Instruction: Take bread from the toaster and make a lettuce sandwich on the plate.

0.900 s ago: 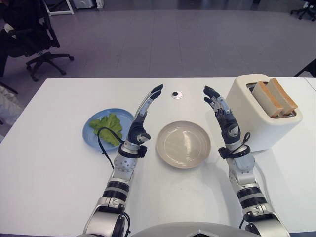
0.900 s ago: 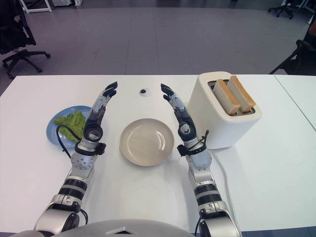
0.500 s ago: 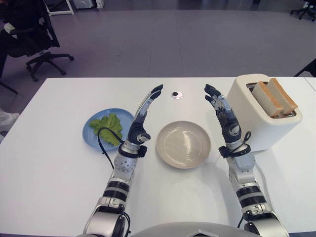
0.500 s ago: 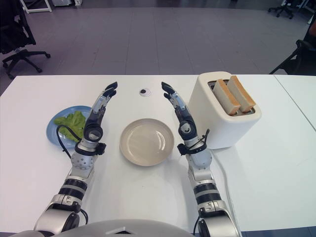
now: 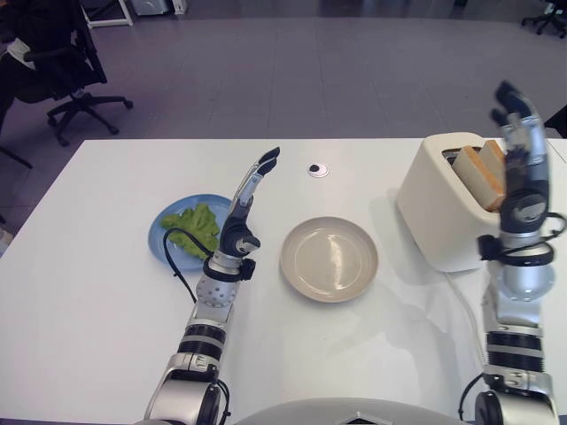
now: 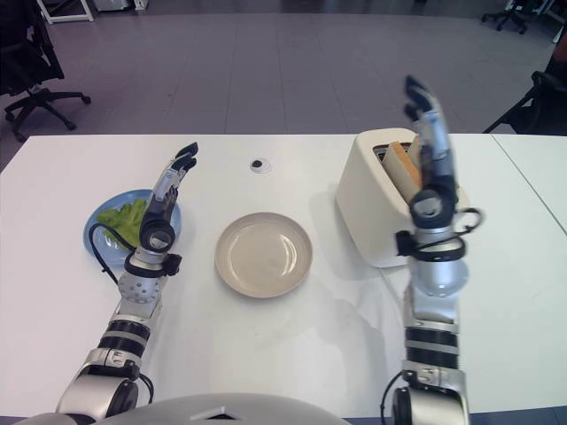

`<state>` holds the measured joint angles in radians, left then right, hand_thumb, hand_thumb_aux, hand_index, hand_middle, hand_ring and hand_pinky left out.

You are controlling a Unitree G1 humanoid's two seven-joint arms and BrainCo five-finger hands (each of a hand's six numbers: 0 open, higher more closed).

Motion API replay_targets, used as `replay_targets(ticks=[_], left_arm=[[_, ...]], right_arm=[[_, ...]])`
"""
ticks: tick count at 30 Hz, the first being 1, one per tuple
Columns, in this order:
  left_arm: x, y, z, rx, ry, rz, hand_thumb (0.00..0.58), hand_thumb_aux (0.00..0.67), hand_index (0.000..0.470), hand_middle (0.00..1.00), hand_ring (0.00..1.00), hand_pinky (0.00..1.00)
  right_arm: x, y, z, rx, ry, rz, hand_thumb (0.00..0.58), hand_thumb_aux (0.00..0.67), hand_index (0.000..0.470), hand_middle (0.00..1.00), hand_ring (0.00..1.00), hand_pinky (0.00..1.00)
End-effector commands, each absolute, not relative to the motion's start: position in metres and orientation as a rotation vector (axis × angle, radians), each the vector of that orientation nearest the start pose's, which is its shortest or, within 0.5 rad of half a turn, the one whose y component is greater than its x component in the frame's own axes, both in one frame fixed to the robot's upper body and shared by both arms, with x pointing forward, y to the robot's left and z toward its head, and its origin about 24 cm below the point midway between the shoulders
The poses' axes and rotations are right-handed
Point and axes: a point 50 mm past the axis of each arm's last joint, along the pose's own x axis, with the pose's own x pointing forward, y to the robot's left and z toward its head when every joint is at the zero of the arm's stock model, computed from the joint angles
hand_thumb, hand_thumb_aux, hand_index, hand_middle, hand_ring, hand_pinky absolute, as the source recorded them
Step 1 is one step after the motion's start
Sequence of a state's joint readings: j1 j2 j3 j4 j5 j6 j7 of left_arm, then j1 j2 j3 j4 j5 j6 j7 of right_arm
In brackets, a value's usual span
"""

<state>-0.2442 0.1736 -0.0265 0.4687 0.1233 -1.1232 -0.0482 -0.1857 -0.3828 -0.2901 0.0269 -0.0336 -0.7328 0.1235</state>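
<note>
A white table (image 5: 89,310) holds everything. Far along its middle line lies a small round black-and-white cap (image 5: 316,169), well apart from the dishes. An office chair (image 5: 66,80) stands on the grey floor beyond the far left corner.

The empty beige plate (image 5: 330,258) sits near the table's centre. To its left is a blue plate (image 5: 158,232) carrying a leaf of lettuce (image 5: 195,221). A black cable (image 5: 180,237) looping from the left wrist crosses in front of the blue plate's near side. On the right stands the white toaster (image 5: 434,212), with two slices of bread (image 5: 474,177) sticking up out of its slots.

The right hand (image 5: 518,155) is raised high at the toaster's right side. It and its forearm stand in front of the bread, hiding the right part of the slices and the toaster's right end. Its fingers (image 5: 509,97) are stretched almost straight, pointing up and away, and hold nothing. Whether the hand touches the bread cannot be told.

The left hand (image 5: 241,208) is held up over the gap between the blue plate and the beige plate, above the blue plate's right edge. Its fingers (image 5: 266,161) are extended close together toward the far side. They grasp nothing and are clear of the lettuce.
</note>
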Motion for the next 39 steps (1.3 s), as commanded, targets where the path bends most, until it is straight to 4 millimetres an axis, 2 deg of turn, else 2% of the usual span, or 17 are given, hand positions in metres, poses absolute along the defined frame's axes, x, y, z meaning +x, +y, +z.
replay_targets(ticks=[1,6,10,15,16,17,18,19,20,22,23,30,34,35,36,37,39], left_arm=[[0.259,0.15,0.091,0.289,-0.867,-0.247,0.0,0.0,0.0,0.0,0.0,0.0],[0.261,0.149,0.091,0.297,-0.87,-0.247,0.0,0.0,0.0,0.0,0.0,0.0],[0.261,0.149,0.091,0.305,-0.87,-0.242,0.0,0.0,0.0,0.0,0.0,0.0],[0.262,0.151,0.091,0.312,-0.867,-0.24,0.0,0.0,0.0,0.0,0.0,0.0],[0.262,0.151,0.091,0.313,-0.866,-0.241,0.0,0.0,0.0,0.0,0.0,0.0],[0.262,0.15,0.091,0.314,-0.866,-0.243,0.0,0.0,0.0,0.0,0.0,0.0],[0.262,0.15,0.091,0.315,-0.866,-0.243,0.0,0.0,0.0,0.0,0.0,0.0],[0.262,0.15,0.09,0.316,-0.866,-0.244,0.0,0.0,0.0,0.0,0.0,0.0],[0.262,0.15,0.09,0.317,-0.865,-0.243,0.0,0.0,0.0,0.0,0.0,0.0],[0.262,0.15,0.09,0.318,-0.865,-0.244,0.0,0.0,0.0,0.0,0.0,0.0],[0.262,0.151,0.09,0.318,-0.865,-0.244,0.0,0.0,0.0,0.0,0.0,0.0],[0.262,0.152,0.089,0.321,-0.862,-0.238,0.0,0.0,0.0,0.0,0.0,0.0],[0.265,0.16,0.091,0.356,-0.859,-0.205,0.0,0.0,0.0,0.0,0.0,0.0],[0.266,0.167,0.092,0.374,-0.855,-0.179,0.0,0.0,0.0,0.0,0.0,0.0],[0.267,0.175,0.093,0.398,-0.853,-0.153,0.0,0.0,0.0,0.0,0.0,0.0],[0.268,0.182,0.095,0.424,-0.852,-0.131,0.0,0.0,0.0,0.0,0.0,0.0],[0.269,0.194,0.098,0.469,-0.851,-0.091,0.0,0.0,0.0,0.0,0.0,0.0]], right_arm=[[0.244,-0.293,0.184,-0.816,-0.74,-0.199,0.0,0.0,0.0,0.0,0.0,0.0],[0.25,-0.331,0.153,-1.171,-0.364,-0.184,0.0,0.0,0.0,0.0,0.0,0.0],[0.253,-0.343,0.124,-1.234,-0.152,-0.104,0.0,0.0,0.0,0.0,0.0,0.0],[0.257,-0.35,0.103,-1.233,-0.043,-0.061,0.0,0.0,0.0,0.0,0.0,0.0],[0.257,-0.35,0.101,-1.23,-0.042,-0.056,0.227,0.147,0.103,0.0,0.0,0.0],[0.258,-0.35,0.1,-1.229,-0.044,-0.054,0.366,0.263,0.184,0.0,0.0,0.0],[0.259,-0.349,0.101,-1.226,-0.055,-0.054,0.449,0.352,0.247,0.0,0.0,0.0],[0.26,-0.348,0.102,-1.224,-0.067,-0.055,0.476,0.386,0.271,0.0,0.0,0.0],[0.261,-0.347,0.104,-1.219,-0.086,-0.057,0.538,0.489,0.343,0.0,0.0,0.0],[0.262,-0.344,0.108,-1.208,-0.133,-0.064,0.58,0.657,0.461,0.0,0.0,0.0],[0.262,-0.343,0.11,-1.205,-0.156,-0.067,0.58,0.67,0.47,0.0,0.0,0.0],[0.266,-0.333,0.131,-1.154,-0.337,-0.13,0.58,0.67,0.47,0.0,0.0,0.0],[0.261,-0.328,0.163,-1.018,-0.57,-0.258,0.58,0.67,0.47,0.0,0.0,0.0],[0.258,-0.325,0.172,-0.968,-0.641,-0.286,0.58,0.67,0.47,0.28,0.28,0.28],[0.255,-0.323,0.179,-0.923,-0.7,-0.307,0.58,0.67,0.47,0.9,0.9,0.9],[0.252,-0.321,0.184,-0.889,-0.741,-0.32,0.58,0.67,0.47,1.0,1.0,1.0],[0.248,-0.319,0.191,-0.83,-0.803,-0.338,0.58,0.67,0.47,1.0,1.0,1.0]])
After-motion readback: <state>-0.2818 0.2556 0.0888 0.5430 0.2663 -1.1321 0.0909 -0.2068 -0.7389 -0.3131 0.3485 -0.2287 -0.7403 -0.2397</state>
